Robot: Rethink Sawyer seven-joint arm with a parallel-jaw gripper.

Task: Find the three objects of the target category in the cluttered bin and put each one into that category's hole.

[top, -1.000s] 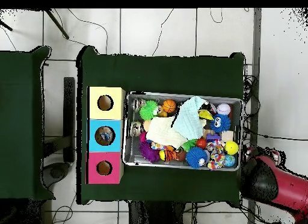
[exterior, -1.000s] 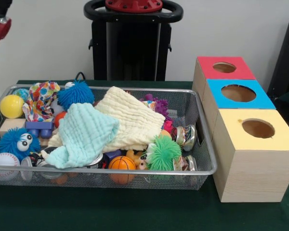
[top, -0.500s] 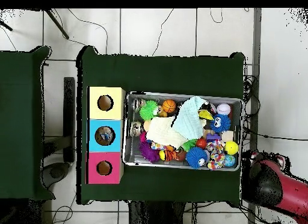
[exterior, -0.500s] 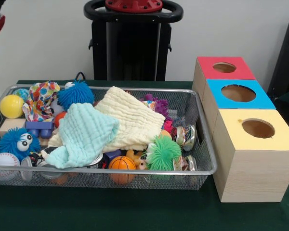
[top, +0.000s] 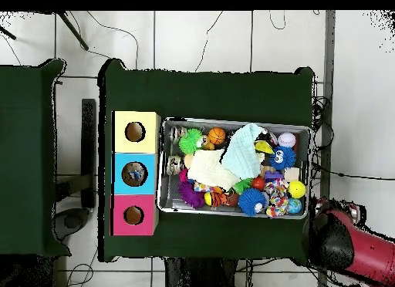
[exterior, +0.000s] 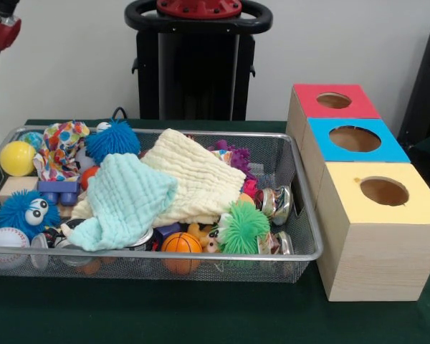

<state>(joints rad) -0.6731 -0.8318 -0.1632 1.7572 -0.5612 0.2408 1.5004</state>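
Cloths atop toys in bin; boxes beside, perhaps touching.

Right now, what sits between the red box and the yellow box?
The blue box, touching both in one row; front and overhead views show it.

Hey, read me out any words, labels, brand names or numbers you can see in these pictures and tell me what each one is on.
None: no readable text shows in either view.
The red box, blue box and yellow box have plain tops with only a hole.
The baseball and mini basketball in the wire bin show seams and lines only.
The patterned cloth carries coloured spots, no letters.
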